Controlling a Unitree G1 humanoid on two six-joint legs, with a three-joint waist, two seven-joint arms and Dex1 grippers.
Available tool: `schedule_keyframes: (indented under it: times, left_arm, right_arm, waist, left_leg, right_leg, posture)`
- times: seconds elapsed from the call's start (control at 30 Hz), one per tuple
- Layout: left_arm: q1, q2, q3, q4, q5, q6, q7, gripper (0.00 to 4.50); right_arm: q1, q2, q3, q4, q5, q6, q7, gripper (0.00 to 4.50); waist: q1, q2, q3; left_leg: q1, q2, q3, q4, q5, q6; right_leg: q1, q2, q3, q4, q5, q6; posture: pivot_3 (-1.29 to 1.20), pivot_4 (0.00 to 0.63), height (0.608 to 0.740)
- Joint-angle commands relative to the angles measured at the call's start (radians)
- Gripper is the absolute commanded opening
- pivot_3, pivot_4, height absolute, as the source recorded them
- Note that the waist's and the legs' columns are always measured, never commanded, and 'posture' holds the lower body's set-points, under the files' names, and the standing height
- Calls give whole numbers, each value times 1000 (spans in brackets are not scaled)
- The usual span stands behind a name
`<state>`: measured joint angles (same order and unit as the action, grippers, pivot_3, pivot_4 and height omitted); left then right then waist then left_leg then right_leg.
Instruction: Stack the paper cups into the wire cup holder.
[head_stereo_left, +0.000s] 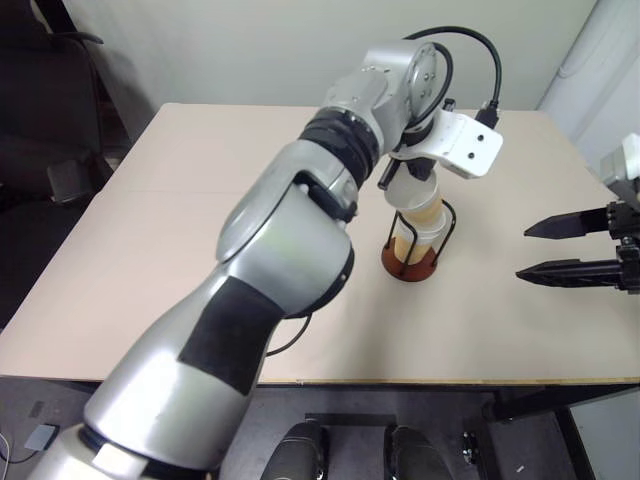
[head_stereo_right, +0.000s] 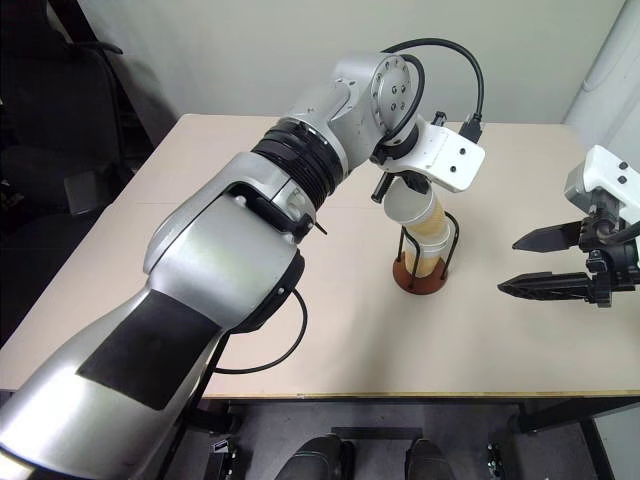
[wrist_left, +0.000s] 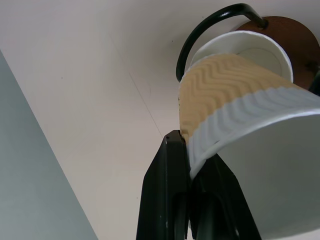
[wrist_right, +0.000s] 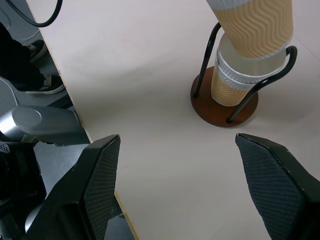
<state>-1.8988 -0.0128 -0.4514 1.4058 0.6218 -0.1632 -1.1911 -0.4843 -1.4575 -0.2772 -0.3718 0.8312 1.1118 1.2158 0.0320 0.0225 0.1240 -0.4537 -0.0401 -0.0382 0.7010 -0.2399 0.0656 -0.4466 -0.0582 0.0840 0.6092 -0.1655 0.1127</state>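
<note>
The wire cup holder (wrist_right: 210, 107), with a round reddish-brown base and black wire loops, stands right of the table's middle. Nested paper cups (wrist_right: 232, 85) sit upright inside it. My left gripper (wrist_left: 187, 145) is shut on the white rim of another tan paper cup (head_stereo_left: 422, 203). It holds this cup tilted over the holder (head_stereo_left: 408, 268), narrow end down at the mouth of the top nested cup. My right gripper (head_stereo_left: 525, 252) hangs open to the right of the holder, a good gap away, with nothing between its fingers.
The beige table (head_stereo_left: 200, 250) has its front edge near me and its left edge beside a black chair (head_stereo_left: 40, 110). A black cable (head_stereo_left: 470, 45) loops above my left wrist. My left arm crosses the table's middle towards the holder.
</note>
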Motion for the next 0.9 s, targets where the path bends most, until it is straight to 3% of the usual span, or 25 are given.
schedule_keyframes:
  times: [0.03,0.4,0.53,0.63,0.9]
  left_arm:
    - [-16,-4,-8,-10,10,2,-13,7]
    - [-12,-6,-32,-9,25,4,-36,7]
    - [2,-15,-63,-8,61,-2,75,7]
    - [7,-22,-70,-6,71,4,136,697]
    - [2,-40,-51,-6,60,-6,119,3529]
  right_arm:
    - [2,-7,-64,-12,17,6,-7,3758]
    - [31,-5,-95,-35,37,23,-27,3758]
    - [52,-5,-122,-48,47,42,-34,3758]
    - [75,-6,-152,-62,56,64,-35,3758]
    - [114,-5,-194,-81,67,87,-39,3758]
  waist:
    - [0,0,0]
    - [0,0,0]
    - [0,0,0]
    - [0,0,0]
    - [1,0,0]
  left_leg:
    - [0,0,0,0,0,0]
    - [0,0,0,0,0,0]
    - [0,0,0,0,0,0]
    - [0,0,0,0,0,0]
    - [0,0,0,0,0,-1]
  right_leg:
    - [0,0,0,0,0,0]
    - [0,0,0,0,0,0]
    - [0,0,0,0,0,0]
    - [0,0,0,0,0,0]
    - [0,0,0,0,-1,1]
  posture:
    - [0,150,740]
    - [0,150,740]
    - [0,150,740]
    - [0,150,740]
    - [0,150,740]
